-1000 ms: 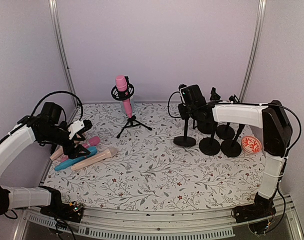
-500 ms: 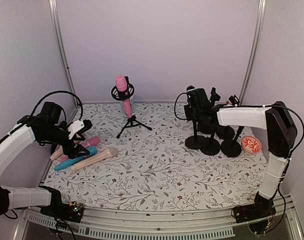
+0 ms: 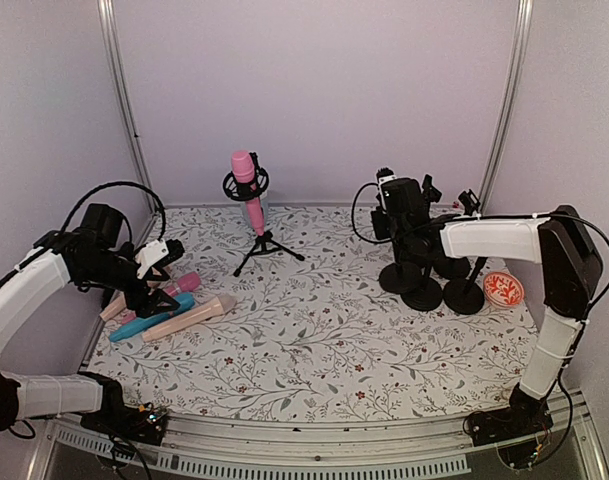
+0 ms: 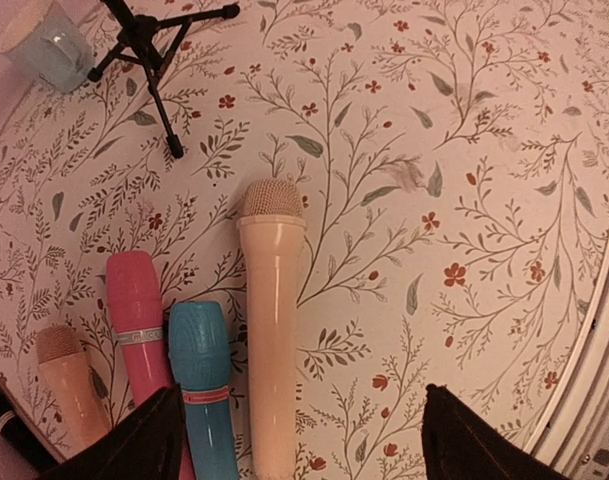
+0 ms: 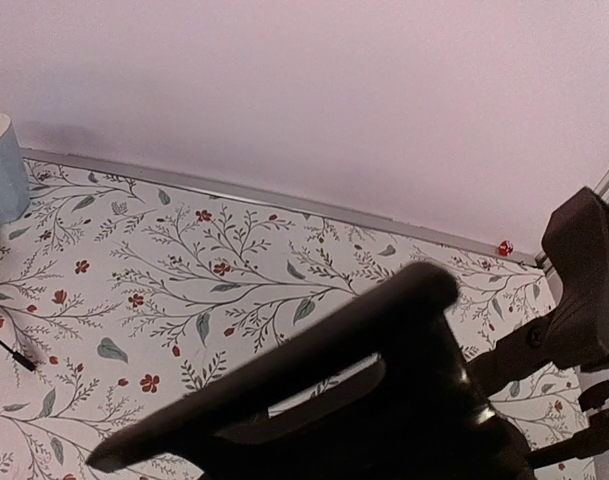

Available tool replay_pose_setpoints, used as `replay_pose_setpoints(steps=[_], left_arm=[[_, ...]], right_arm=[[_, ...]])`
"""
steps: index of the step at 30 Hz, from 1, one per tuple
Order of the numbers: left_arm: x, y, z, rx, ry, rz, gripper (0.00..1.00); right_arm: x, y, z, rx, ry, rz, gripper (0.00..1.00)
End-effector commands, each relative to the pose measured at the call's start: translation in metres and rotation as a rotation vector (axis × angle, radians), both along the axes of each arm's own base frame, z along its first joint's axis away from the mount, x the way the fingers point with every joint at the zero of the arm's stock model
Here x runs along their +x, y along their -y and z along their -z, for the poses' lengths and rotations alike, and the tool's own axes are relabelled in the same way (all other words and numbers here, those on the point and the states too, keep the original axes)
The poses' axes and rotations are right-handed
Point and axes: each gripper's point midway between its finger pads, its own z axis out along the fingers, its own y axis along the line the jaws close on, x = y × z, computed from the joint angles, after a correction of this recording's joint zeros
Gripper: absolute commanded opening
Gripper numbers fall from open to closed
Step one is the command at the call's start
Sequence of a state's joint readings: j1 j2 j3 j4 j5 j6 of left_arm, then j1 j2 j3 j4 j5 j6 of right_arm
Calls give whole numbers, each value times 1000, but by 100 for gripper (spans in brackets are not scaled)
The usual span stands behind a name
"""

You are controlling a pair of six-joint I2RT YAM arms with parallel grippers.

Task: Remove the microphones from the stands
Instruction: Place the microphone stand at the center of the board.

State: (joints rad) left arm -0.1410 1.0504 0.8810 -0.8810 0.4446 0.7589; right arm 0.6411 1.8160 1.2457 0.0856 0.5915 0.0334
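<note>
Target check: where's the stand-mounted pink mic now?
Top view, back left of centre: pink microphone stands in its tripod stand by the rear wall, pale cup beside it.

Pale blue cup (image 4: 49, 45) stands upright on floral table cover (image 3: 314, 350) near the rear wall. Round red-patterned disc (image 3: 503, 289) lies flat near the right edge.

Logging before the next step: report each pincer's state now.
Left pincer: open, holding nothing.
Right pincer: at a black stand; grip cannot be told.
</note>
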Motion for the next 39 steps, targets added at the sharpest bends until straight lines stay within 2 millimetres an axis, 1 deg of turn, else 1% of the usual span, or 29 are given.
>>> replay_pose_setpoints(steps=[1, 4, 6, 8, 11, 15, 16, 17, 19, 20, 21, 22, 23, 27, 30, 31, 32, 36, 39], left_arm=[[1, -2, -8, 7, 24, 1, 83], [1, -2, -9, 7, 23, -1, 83], [1, -3, -9, 9, 23, -3, 83], [1, -3, -10, 9, 22, -5, 83], [1, -3, -10, 12, 22, -5, 83], [0, -4, -9, 17, 25, -5, 83], [-1, -5, -7, 18, 22, -4, 83], [-1, -5, -7, 19, 19, -5, 83], [-1, -5, -6, 17, 18, -5, 83], [-1, -5, -6, 17, 19, -5, 83], [0, -5, -6, 17, 18, -7, 84], [1, -5, -6, 17, 21, -8, 84], [1, -5, -7, 16, 23, -9, 84], [6, -7, -9, 11, 36, -35, 87], [11, -8, -14, -1, 61, -58, 90], [13, -8, -16, -6, 68, -64, 92], [15, -9, -18, -10, 76, -69, 98], [25, -16, -28, -45, 107, -112, 99], [31, -21, -36, -87, 103, -140, 99]], right_arm=[[23, -10, -46, 39, 172, 15, 0], [30, -14, -62, 88, 232, 20, 0], [35, -19, -66, 117, 248, 21, 0], [41, -22, -65, 127, 252, 30, 0], [45, -25, -54, 150, 235, 43, 0], [42, -20, -28, 153, 196, 66, 1], [41, -18, -23, 148, 188, 72, 6], [40, -16, -19, 140, 181, 79, 15], [37, -13, -14, 130, 171, 83, 44], [35, -12, -15, 130, 171, 82, 56], [34, -10, -16, 132, 172, 83, 67], [31, -10, -19, 135, 174, 82, 74], [29, -9, -24, 145, 179, 79, 79], [21, -7, -49, 181, 201, 61, 92], [13, -9, -66, 198, 204, 55, 99], [10, -10, -71, 203, 207, 56, 100], [6, -12, -76, 203, 208, 58, 99], [-12, -24, -94, 206, 202, 73, 99], [-30, -48, -113, 256, 205, 8, 99]])
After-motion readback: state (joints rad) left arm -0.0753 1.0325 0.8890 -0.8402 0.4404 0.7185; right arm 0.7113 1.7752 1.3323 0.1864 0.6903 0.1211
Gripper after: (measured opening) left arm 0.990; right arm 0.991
